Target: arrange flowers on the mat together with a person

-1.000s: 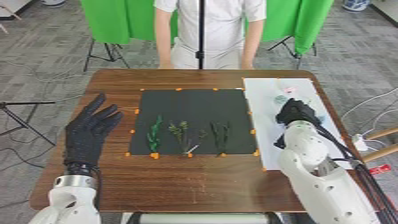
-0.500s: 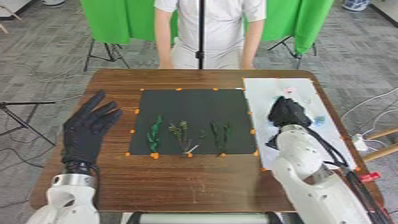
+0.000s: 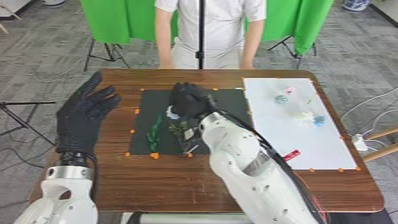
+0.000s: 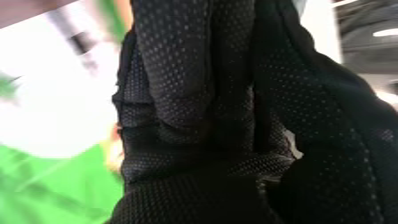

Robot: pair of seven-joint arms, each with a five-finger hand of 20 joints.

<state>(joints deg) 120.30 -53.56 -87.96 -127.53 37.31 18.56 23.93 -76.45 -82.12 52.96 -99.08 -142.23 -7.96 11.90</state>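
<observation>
The right hand (image 3: pixel 188 101) is over the upper middle of the dark mat (image 3: pixel 233 100) in the head view. A small whitish flower (image 3: pixel 171 113) shows at its left edge, held between the thumb and fingers. In the right wrist view the black glove of the right hand (image 4: pixel 191 100) has its fingers bent close to the thumb. Green leafy stems (image 3: pixel 154 135) lie on the mat's left part, and thinner stems (image 3: pixel 185 132) lie beside them, partly covered by the right arm. The left hand (image 3: pixel 78 112) is open over the table's left side, away from the mat.
On the white sheet (image 3: pixel 311 145) at the right lie a pink flower (image 3: pixel 290 90), a blue-green one (image 3: pixel 281 99), a pale one (image 3: pixel 304 115) and a blue one (image 3: pixel 319 120). Orange marks line the mat. A person stands beyond the table's far edge, arms down.
The right hand has moved left from the white sheet to the mat, bringing the whitish flower. Its arm now covers the mat's right stems. The left hand has shifted slightly farther up the table.
</observation>
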